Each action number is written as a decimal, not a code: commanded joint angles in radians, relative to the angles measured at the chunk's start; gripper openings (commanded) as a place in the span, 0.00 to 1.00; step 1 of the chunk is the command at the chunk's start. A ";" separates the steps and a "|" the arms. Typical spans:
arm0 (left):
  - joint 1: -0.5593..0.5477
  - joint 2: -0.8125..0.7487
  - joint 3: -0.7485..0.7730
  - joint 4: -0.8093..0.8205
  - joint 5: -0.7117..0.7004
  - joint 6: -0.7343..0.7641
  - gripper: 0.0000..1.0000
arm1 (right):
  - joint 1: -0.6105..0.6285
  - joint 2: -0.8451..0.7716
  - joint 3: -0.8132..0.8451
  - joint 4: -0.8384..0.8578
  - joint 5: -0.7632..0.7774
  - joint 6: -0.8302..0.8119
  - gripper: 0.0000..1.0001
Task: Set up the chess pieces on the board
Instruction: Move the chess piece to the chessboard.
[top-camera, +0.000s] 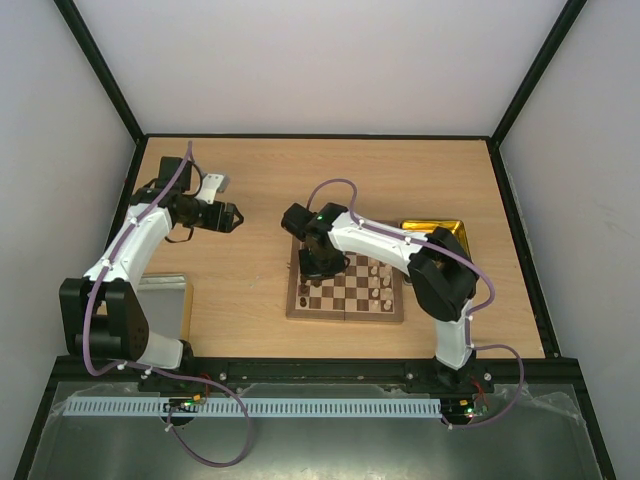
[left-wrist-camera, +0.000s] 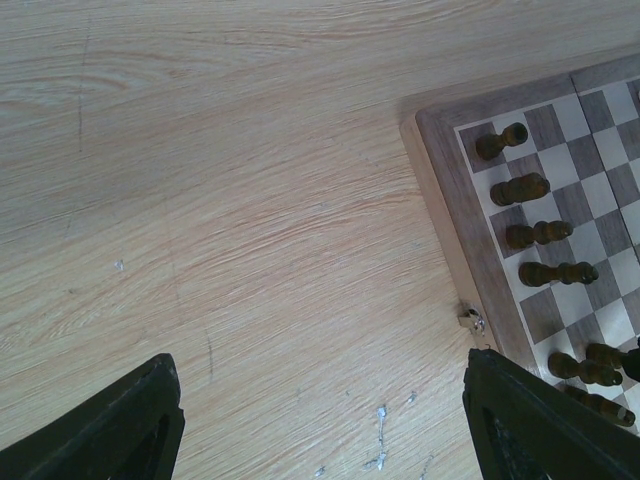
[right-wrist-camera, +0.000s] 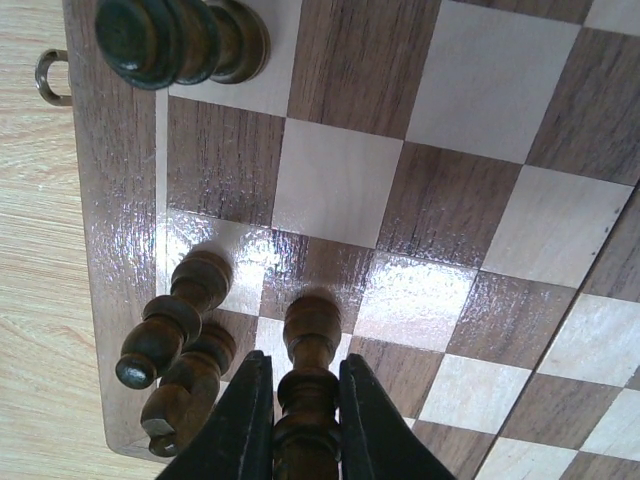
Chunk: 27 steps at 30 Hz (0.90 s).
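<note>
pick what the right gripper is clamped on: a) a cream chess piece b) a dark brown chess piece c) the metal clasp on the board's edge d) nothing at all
b: in the right wrist view the right gripper has its fingers pressed against both sides of a dark brown chess piece near a corner of the chessboard.

We list: pale wood-grain worktop (top-camera: 260, 180); plain white walls (top-camera: 320, 60) left, far, right; black frame struts (top-camera: 100, 70) at corners; even light.
</note>
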 joint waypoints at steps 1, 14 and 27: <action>0.008 -0.009 -0.012 0.005 0.001 0.004 0.77 | 0.007 0.020 0.040 -0.036 0.033 -0.010 0.07; 0.008 -0.015 -0.020 0.009 -0.010 0.009 0.77 | 0.007 0.127 0.241 -0.151 0.105 -0.053 0.06; 0.008 -0.012 -0.014 0.009 -0.009 0.011 0.77 | 0.001 0.192 0.336 -0.182 0.121 -0.071 0.06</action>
